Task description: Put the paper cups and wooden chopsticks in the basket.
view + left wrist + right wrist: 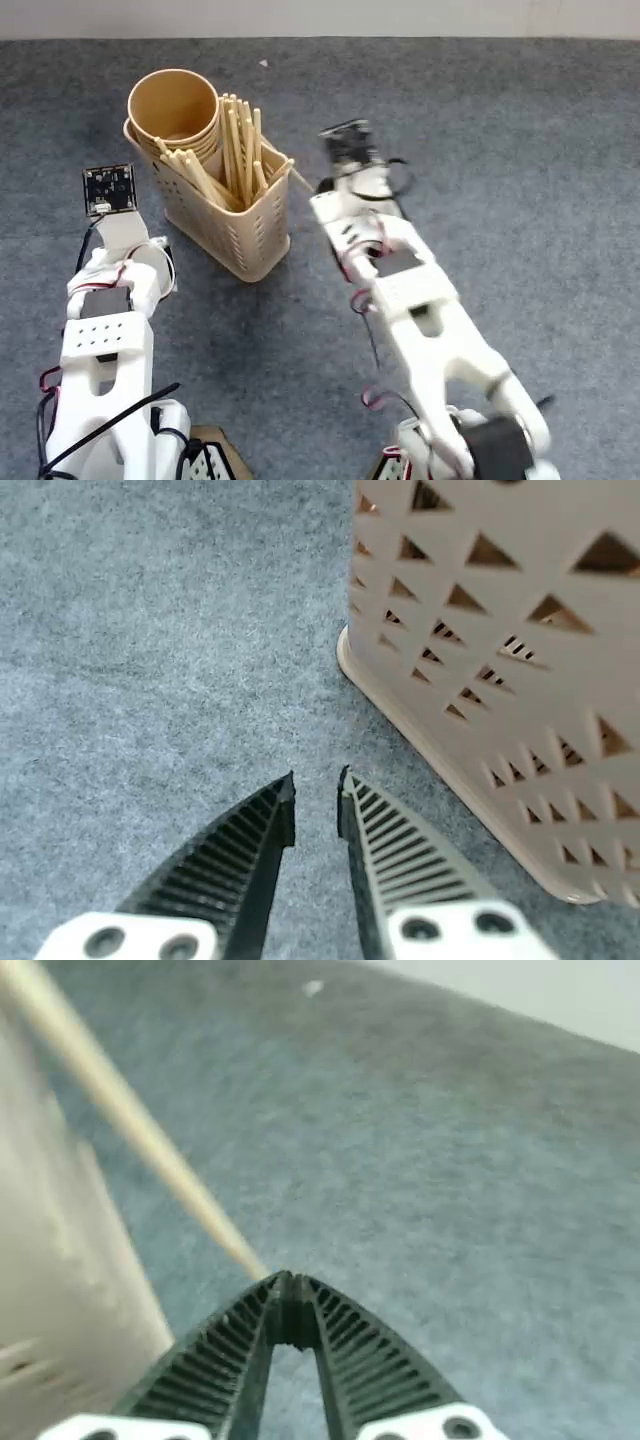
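The right fingers (245, 1345) are clamping together next to the tip of a chopstick (130, 1120) that is leaning against the rim of the basket (245, 235), where the cups (172, 105) are already sitting. It looks like the last one, so the next move is calling for opening the fingers and closing them on the stick. The left fingers (240, 850) are hanging slightly apart beside the basket wall, and the stick's far end is running out of the right wrist shot.

Beige basket (240, 235) — triangle cut-out pattern, tan cups (172, 103), pale wooden chopsticks (240, 140), mottled blue-grey carpet (500, 120), white arms (105, 340) — red wires (362, 300), left gripper (315, 790) black and ribbed
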`<move>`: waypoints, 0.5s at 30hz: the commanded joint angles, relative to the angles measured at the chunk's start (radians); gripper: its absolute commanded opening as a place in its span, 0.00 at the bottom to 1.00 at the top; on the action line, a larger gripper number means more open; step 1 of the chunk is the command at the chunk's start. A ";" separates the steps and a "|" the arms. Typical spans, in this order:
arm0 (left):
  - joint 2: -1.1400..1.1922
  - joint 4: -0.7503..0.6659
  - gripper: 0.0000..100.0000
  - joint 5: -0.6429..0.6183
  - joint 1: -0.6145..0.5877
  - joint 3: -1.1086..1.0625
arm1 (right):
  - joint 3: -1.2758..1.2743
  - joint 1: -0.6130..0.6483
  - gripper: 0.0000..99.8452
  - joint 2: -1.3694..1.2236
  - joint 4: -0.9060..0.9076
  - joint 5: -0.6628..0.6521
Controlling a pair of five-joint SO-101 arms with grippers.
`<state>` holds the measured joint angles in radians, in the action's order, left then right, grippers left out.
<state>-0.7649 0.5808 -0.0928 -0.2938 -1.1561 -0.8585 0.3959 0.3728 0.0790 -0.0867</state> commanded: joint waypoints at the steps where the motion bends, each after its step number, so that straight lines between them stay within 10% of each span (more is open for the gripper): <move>1: -0.019 -0.020 0.10 0.008 -0.008 0.002 | -0.091 -0.076 0.00 0.277 0.005 0.068; 8: -0.018 -0.018 0.10 0.006 -0.005 0.002 | -0.188 0.059 0.04 0.298 0.004 0.046; 15: -0.018 -0.017 0.10 0.006 -0.005 0.002 | 0.031 0.116 0.29 -0.061 0.004 -0.023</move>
<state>-0.7649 0.5808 -0.0928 -0.2938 -1.1561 -0.9797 0.4987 0.4879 0.0790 -0.0944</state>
